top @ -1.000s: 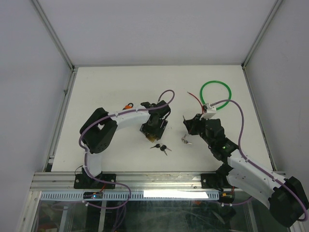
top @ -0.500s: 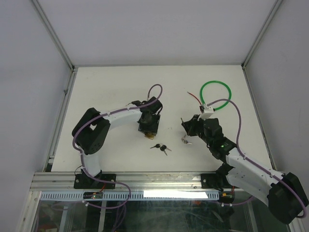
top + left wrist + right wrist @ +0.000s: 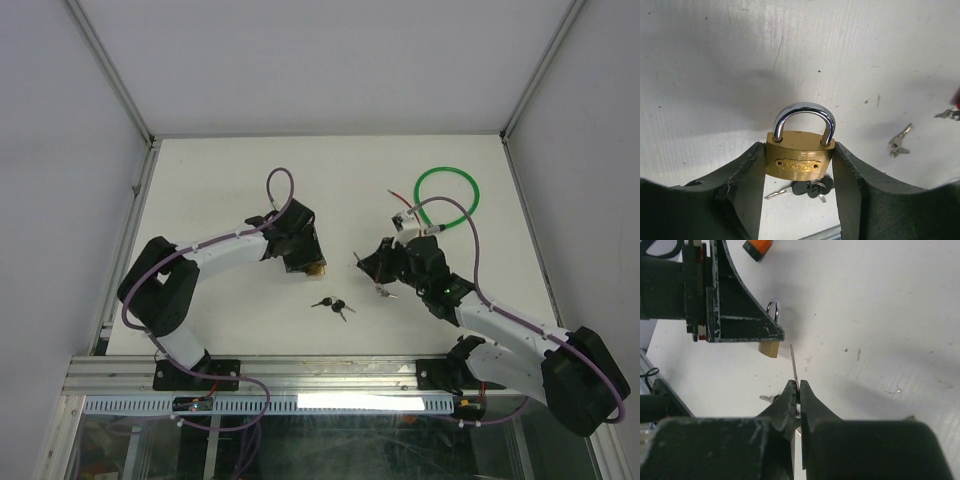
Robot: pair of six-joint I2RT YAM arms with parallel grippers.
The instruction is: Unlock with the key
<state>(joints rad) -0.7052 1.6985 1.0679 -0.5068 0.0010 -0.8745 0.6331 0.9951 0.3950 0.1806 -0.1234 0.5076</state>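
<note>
a: what lies nearest you?
b: spare keys point(image 3: 333, 305), loose on the table point(image 3: 220, 190) between the arms. leave them.
a: and the right gripper point(image 3: 797, 388)?
b: pinched tight on the key point(image 3: 793, 362). its blade points toward the padlock point(image 3: 799, 162) but is apart from it.
a: where's the padlock?
b: clamped by its brass sides in the left gripper point(image 3: 798, 149), seemingly raised off the table, with the shackle point(image 3: 804, 106) pointing toward the back of the table. the keyhole shows in no view.
a: so how do you go in?
b: turn the padlock's base toward the blade, line them up, then creep straight in. a skewed push would likely twist the key in your pinch. the green ring point(image 3: 447, 198) far back doesn't matter.
</note>
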